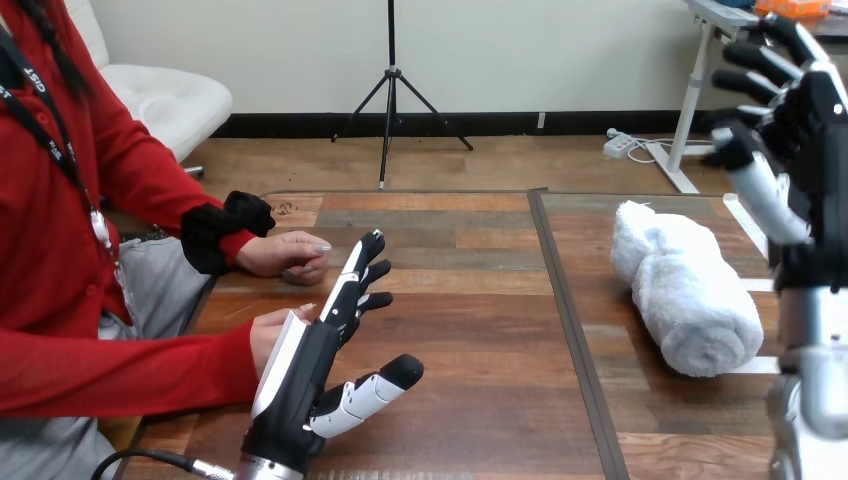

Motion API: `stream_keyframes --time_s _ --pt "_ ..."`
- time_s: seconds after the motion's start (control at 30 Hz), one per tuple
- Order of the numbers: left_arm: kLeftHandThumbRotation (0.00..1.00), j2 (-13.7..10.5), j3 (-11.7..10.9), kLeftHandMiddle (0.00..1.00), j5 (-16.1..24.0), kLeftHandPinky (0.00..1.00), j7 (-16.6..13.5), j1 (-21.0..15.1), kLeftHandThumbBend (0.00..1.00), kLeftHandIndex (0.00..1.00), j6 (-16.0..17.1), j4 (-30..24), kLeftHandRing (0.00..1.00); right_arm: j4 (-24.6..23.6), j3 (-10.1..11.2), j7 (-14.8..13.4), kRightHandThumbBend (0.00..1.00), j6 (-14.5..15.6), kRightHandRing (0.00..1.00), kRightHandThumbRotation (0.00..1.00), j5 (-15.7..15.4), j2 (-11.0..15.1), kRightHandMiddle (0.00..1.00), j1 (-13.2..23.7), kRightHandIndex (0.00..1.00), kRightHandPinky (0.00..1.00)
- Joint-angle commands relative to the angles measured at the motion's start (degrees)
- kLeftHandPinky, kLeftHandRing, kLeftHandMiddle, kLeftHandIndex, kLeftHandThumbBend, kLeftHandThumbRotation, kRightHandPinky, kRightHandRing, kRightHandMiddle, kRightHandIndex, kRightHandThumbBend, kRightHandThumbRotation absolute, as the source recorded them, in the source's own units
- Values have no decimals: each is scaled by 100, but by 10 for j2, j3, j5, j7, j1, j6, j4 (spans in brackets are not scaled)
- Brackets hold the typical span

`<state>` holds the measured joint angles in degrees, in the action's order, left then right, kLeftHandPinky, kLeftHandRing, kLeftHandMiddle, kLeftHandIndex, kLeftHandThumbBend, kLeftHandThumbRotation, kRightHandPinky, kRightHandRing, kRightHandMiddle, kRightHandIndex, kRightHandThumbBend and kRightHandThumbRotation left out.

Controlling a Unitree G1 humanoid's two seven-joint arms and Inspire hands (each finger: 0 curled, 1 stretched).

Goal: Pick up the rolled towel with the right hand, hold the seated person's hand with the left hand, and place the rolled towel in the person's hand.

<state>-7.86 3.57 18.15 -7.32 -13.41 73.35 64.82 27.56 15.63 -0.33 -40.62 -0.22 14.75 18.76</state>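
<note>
A white rolled towel [678,287] lies on the wooden table [470,300] at the right. My right hand [790,130] is raised above and to the right of the towel, fingers spread and relaxed, holding nothing. At the left my left hand [320,350] reaches forward with straight fingers and thumb out to the side. Its back stands against the person's near hand [268,335], which is mostly hidden behind it. I see no fingers curled round that hand. The person's far hand [285,255] rests on the table's left edge.
The person sits at the table's left side, with a red sleeve [120,375] along the near left edge. A dark seam [565,320] runs front to back between the two tabletop halves.
</note>
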Motion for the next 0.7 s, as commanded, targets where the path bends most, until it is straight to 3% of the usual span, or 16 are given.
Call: stream_keyframes --time_s 0.0,0.17,0.67 --pt "84 5 2 98 -5 83 -3 -25 100 98 -2 -19 93 -46 3 -32 100 63 80 64 -38 36 82 59 88 66" --pt "84 5 3 98 3 83 -9 -25 100 98 -4 -20 93 -48 -2 -49 100 127 83 63 -68 57 84 77 90 71" --pt "85 6 5 98 10 83 -16 -25 100 98 -6 -21 93 13 -34 -68 100 266 87 59 -143 113 88 148 93 76"
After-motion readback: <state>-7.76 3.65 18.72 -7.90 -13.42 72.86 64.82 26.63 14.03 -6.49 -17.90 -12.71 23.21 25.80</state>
